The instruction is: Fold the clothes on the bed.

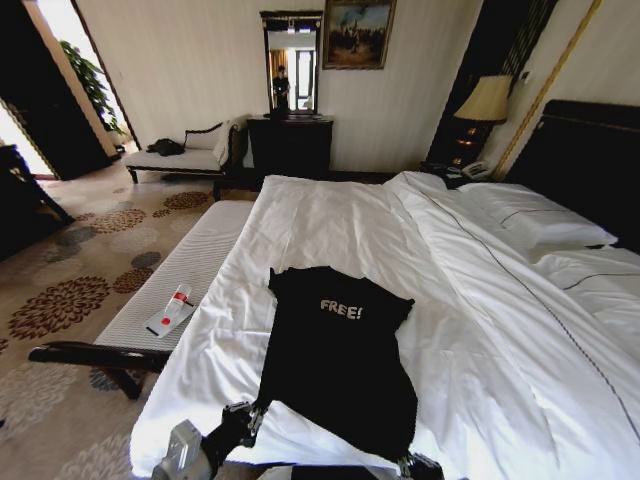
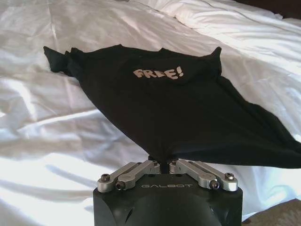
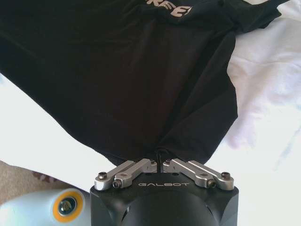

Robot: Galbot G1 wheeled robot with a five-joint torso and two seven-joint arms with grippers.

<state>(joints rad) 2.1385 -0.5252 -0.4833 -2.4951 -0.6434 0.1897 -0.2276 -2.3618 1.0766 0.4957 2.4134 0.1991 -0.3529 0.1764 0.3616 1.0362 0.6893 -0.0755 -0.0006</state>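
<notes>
Head view: black T-shirt (image 1: 335, 355) stretched by its hem over the foot of the bed (image 1: 480, 330).

Soft, limp black fabric with short sleeves lies chest-up on the rumpled white duvet (image 1: 330, 220); white lettering reads "FREE!". Left gripper (image 2: 163, 165) has its jaws closed on one hem corner, lifting it so the cloth tents off the duvet; right gripper (image 3: 160, 162) has its jaws pinched on the other hem corner. Both black gripper housings are marked "GALBOT". A ribbed white bench (image 1: 185, 275) with dark wooden arms stands beside the bed's foot, carrying a small card and bottle (image 1: 172, 310). Pillows (image 1: 535, 215) rest against the dark headboard (image 1: 585, 160).
</notes>
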